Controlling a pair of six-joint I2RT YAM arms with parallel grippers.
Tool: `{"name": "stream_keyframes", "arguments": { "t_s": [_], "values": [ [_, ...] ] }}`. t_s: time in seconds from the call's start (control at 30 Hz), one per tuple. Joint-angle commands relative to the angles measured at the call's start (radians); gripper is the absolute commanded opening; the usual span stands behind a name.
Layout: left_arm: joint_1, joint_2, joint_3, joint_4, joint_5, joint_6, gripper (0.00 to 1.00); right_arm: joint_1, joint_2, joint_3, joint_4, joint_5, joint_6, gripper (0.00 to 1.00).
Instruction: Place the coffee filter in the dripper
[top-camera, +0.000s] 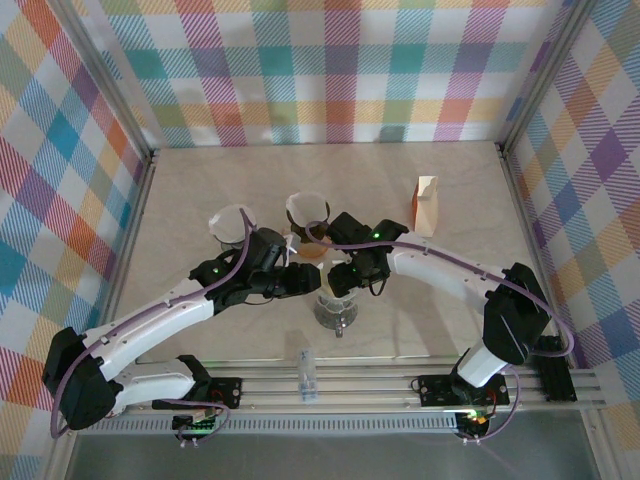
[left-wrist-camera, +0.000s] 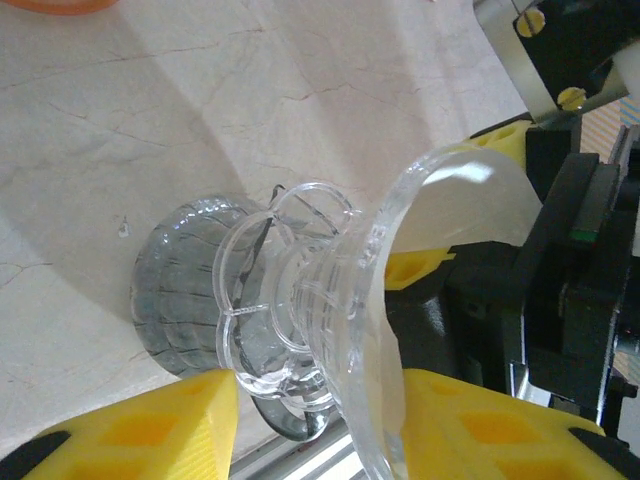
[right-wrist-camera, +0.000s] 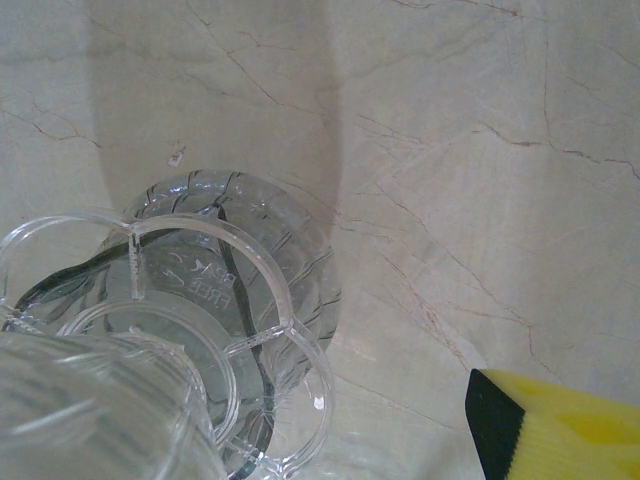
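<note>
The left gripper (left-wrist-camera: 318, 425) is part open around the tilted dripper (left-wrist-camera: 300, 290) over the glass jug (left-wrist-camera: 170, 290). The right gripper (top-camera: 338, 280) is standing wide open by the white filter (left-wrist-camera: 470, 200).

Arms bent inward, wrists close | L gripper (left-wrist-camera: 318, 410) grip unclear | R gripper (top-camera: 338, 285) jaws wide

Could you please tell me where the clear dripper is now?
In the top view the clear dripper is between the two grippers, over the glass jug.
</note>
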Motion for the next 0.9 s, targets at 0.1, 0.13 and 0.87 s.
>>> {"name": "stream_keyframes", "arguments": {
  "t_s": [0.1,0.13,0.87],
  "values": [
    [0.009,-0.015,0.005,-0.022,0.063,0.0,0.38,0.007,0.022,-0.031,0.019,0.027,0.015,0.78],
    [0.009,-0.017,0.002,-0.023,0.066,-0.002,0.37,0.007,0.021,-0.031,0.02,0.027,0.017,0.78],
    [0.008,-0.017,-0.02,-0.026,0.053,0.006,0.32,0.007,-0.029,0.003,0.048,-0.007,0.043,0.79]
  ]
}}
